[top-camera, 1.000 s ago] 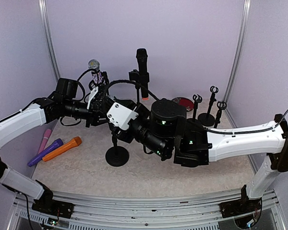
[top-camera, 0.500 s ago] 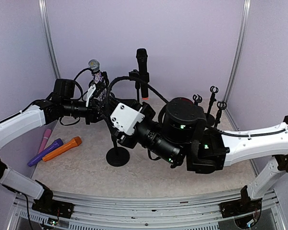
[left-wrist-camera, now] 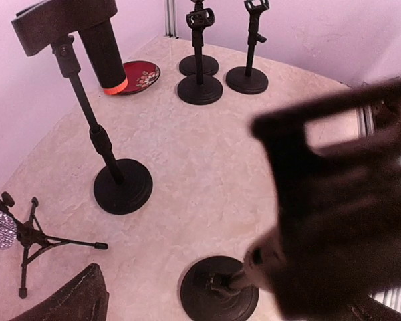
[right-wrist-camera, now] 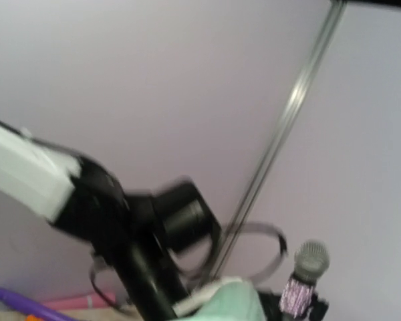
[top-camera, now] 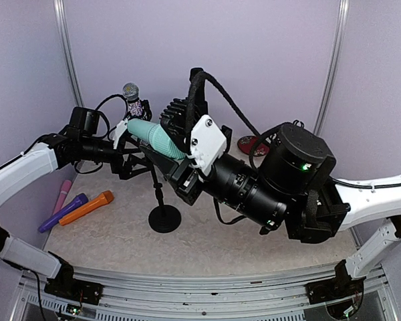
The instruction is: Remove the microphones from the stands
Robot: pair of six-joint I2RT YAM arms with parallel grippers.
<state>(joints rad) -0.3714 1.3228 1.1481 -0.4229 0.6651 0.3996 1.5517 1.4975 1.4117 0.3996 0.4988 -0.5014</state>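
Fingers [top-camera: 177,119] of the right gripper [top-camera: 168,143] are closed partway around the mint-green microphone [top-camera: 146,132], clamping its body with one end pointing left. It hangs in the air above the black stand [top-camera: 164,218] and, as far as the top view shows, apart from it. Just beside the stand's upper pole the left gripper [top-camera: 132,159] has its jaws spread wide and holds nothing. On the table [top-camera: 207,247], off to the left, lie a purple microphone [top-camera: 63,212], an orange microphone [top-camera: 87,207] and a pink microphone [top-camera: 60,195]. Behind them a sparkly microphone [top-camera: 131,90] stands upright.
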